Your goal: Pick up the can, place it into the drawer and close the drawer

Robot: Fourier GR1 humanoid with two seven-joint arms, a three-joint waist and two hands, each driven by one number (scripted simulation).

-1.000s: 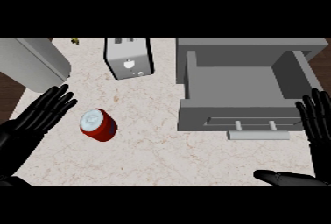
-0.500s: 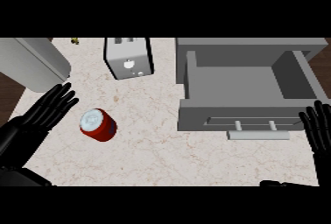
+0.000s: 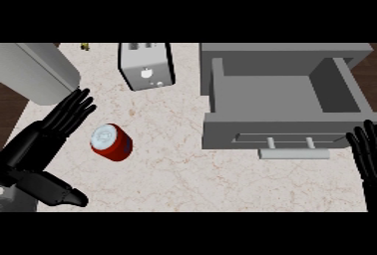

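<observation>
A red can (image 3: pixel 111 143) with a pale lid stands on the marble counter (image 3: pixel 184 174), left of centre. My left hand (image 3: pixel 46 137) lies just left of it, fingers straight and pointing up-right, thumb low near the bottom edge; it does not touch the can. The grey drawer (image 3: pixel 283 107) at the upper right is pulled out, its inside bare, its bar handle (image 3: pixel 294 154) facing me. My right hand (image 3: pixel 364 154) shows only at the right edge, fingers straight and upward, beside the drawer's front right corner.
A silver toaster (image 3: pixel 147 64) stands at the back, above the can. A large grey appliance (image 3: pixel 33 69) fills the upper left corner. Dark floor shows past the counter's left edge.
My right hand has slid rightward and down toward the edge of view. My left hand has shifted slightly closer to the can. Can and drawer have not moved.
</observation>
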